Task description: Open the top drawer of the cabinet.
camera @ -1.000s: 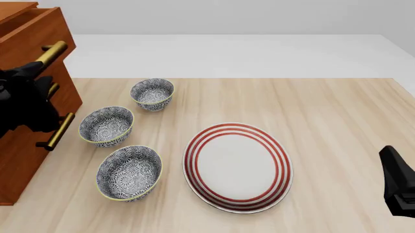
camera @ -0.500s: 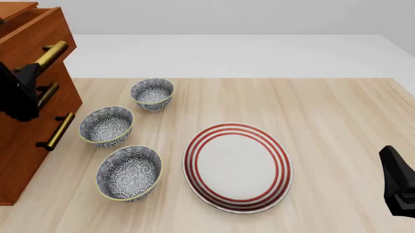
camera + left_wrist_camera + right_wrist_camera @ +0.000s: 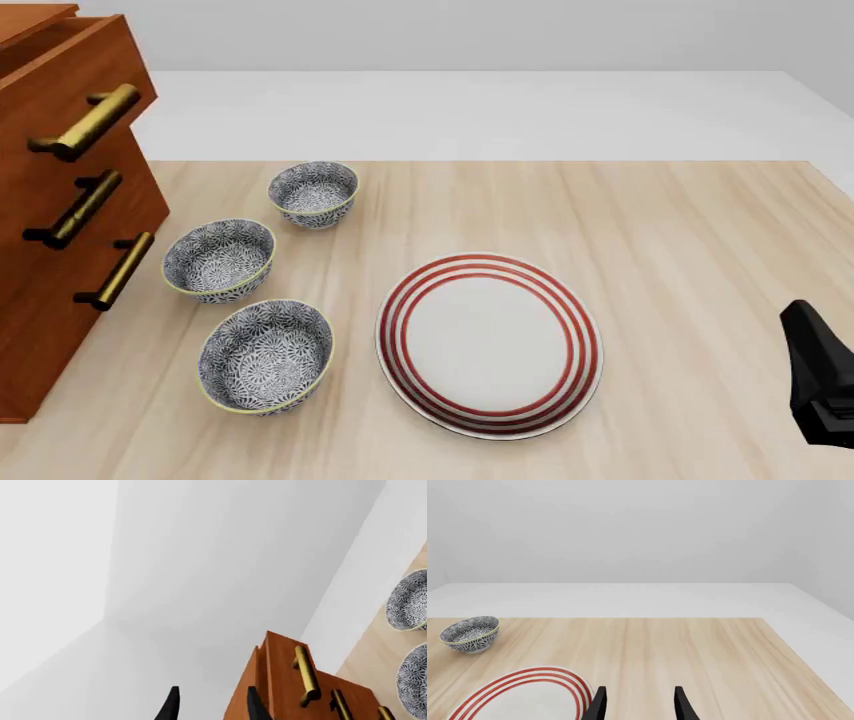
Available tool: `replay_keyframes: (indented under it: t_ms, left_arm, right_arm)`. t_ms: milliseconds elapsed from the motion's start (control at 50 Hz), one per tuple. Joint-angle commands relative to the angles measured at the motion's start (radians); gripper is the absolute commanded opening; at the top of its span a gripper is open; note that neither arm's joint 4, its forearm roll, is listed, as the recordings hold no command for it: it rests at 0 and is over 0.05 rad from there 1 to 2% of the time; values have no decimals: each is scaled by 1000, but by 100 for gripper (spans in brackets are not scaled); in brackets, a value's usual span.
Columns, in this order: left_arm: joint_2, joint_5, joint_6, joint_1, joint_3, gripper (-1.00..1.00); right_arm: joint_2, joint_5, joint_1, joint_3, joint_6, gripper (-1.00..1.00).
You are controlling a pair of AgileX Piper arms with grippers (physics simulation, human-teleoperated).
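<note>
Three brass bar handles mark the cabinet [image 3: 54,200] at the table's [image 3: 694,230] far left edge. Its top drawer [image 3: 67,75], reddish-brown wood, projects forward of the two lower fronts; the frame edge cuts off its left part. Left gripper [image 3: 212,707]: fingers apart, holding nothing, absent from the front view. Right gripper [image 3: 639,705]: fingers apart, empty, only tips visible.

The cabinet [image 3: 54,260] is rendered as smooth reddish-brown wood, and its top drawer [image 3: 60,75] bears a brass-like handle [image 3: 88,122] with a dull metallic sheen. The surface [image 3: 667,250] is shown as pale, matt wood grain. A glazed look is given to the striped plate [image 3: 490,345].
</note>
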Motion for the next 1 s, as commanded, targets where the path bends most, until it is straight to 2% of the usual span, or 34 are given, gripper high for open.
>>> replay_keyframes:
  t_ms: [20,40,80,100,120,200,220,240,260,280,300,320,400,420,440,460,500,520,540,560,580,600,620,680,800,860,880,900,940,960,1000]
  left_arm:
    - [-48,122,-181,-62,-177,100]
    - [-21,127,-251,-39,-229,100]
    - [22,164,-347,-10,-302,100]
    - [27,177,-362,-19,-307,100]
    - [49,194,-427,-4,-344,100]
    - [88,221,-539,31,-398,100]
    - [88,202,-610,73,-417,100]
    - [108,216,-713,108,-469,100]
    - [173,279,-798,172,-527,100]
    - [165,275,-788,170,-514,100]
    - [146,308,-692,102,-474,100]
    - [192,352,-780,155,-529,100]
    - [221,439,-880,187,-582,100]
    - [201,432,-851,181,-572,100]
    - [205,444,-864,187,-583,100]
    - [215,479,-911,187,-618,100]
    - [204,487,-891,183,-621,100]
    - [221,547,-973,210,-689,100]
    - [223,558,-983,223,-705,100]
    - [243,620,-1024,224,-741,100]
    - [213,616,-994,217,-743,100]
    - [224,650,-1061,246,-777,100]
    - [221,668,-1077,249,-782,100]
    - [216,713,-1084,224,-756,100]
    - [230,749,-1127,229,-743,100]
    - [235,758,-1167,239,-728,100]
    - [236,765,-1219,243,-724,100]
    - [238,781,-1226,231,-719,100]
    - [206,770,-1179,224,-679,100]
    - [206,770,-1179,224,-678,100]
    - [217,774,-1272,264,-661,100]
  right_arm:
    - [0,0,0,0,0,100]
    - [0,0,0,0,0,100]
    - [0,0,0,0,0,100]
    - [0,0,0,0,0,100]
    - [0,0,0,0,0,100]
    - [0,0,0,0,0,100]
    - [0,0,0,0,0,100]
    - [0,0,0,0,0,100]
    - [0,0,0,0,0,100]
    - [0,0,0,0,0,100]
    - [0,0,0,0,0,100]
    - [0,0,0,0,0,100]
    - [0,0,0,0,0,100]
    - [0,0,0,0,0,100]
    - [0,0,0,0,0,100]
    - [0,0,0,0,0,100]
    - [0,0,0,0,0,100]
    - [0,0,0,0,0,100]
    - [0,0,0,0,0,100]
    - [0,0,0,0,0,100]
    - [0,0,0,0,0,100]
    - [0,0,0,0,0,100]
    - [0,0,0,0,0,100]
    - [0,0,0,0,0,100]
    - [0,0,0,0,0,100]
    - [0,0,0,0,0,100]
    - [0,0,0,0,0,100]
    - [0,0,0,0,0,100]
    - [0,0,0,0,0,100]
    - [0,0,0,0,0,100]
    - [0,0,0,0,0,100]
